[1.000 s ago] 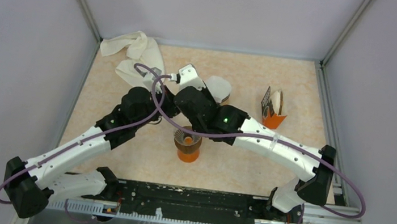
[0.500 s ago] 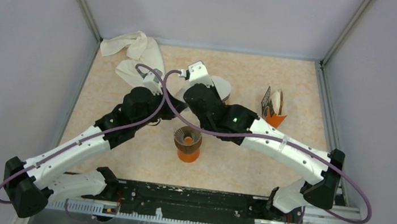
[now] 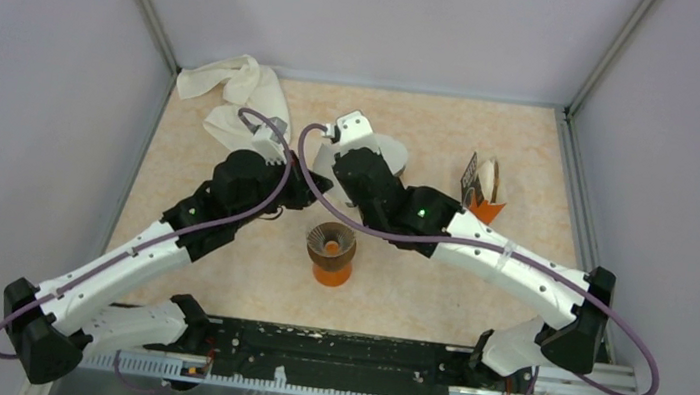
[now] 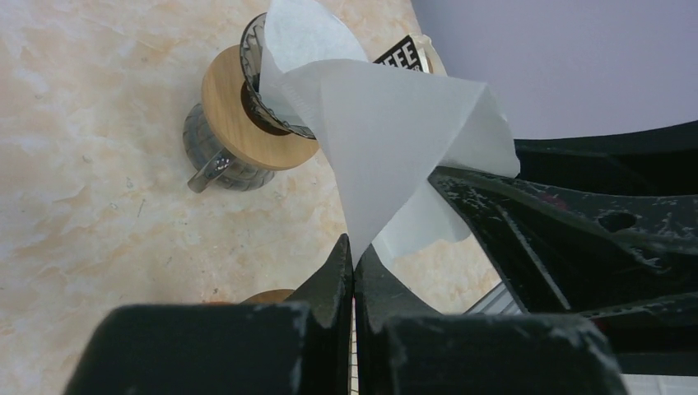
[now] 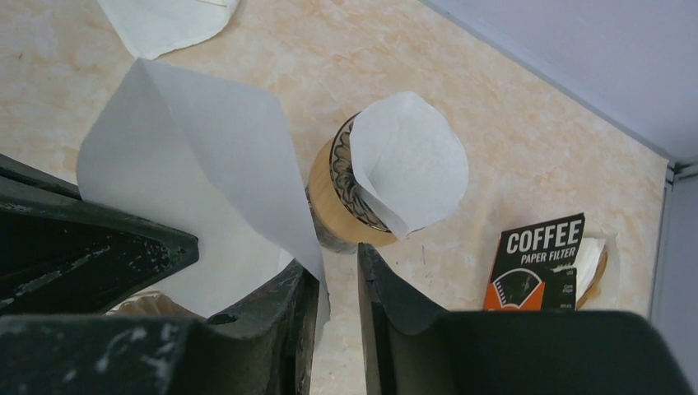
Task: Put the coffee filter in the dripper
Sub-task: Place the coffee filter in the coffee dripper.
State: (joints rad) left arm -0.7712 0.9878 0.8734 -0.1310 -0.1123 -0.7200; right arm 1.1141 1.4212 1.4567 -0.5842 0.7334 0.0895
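The coffee filter (image 4: 387, 140), a white paper cone, hangs over the far middle of the table (image 3: 414, 301), its tip pinched in the closed left end effector (image 4: 354, 265); the right end effector (image 5: 333, 284) stands narrowly parted, the paper's loose edge passing between its fingers, seemingly unclamped. Just beyond, a glass dripper (image 5: 323, 197) already holds another filter (image 5: 411, 160), while an orange dripper (image 3: 330, 254) near the table's middle looks empty. The step appears to be spreading the held paper; next, it needs opening without tearing, then lowering point-first into the empty dripper
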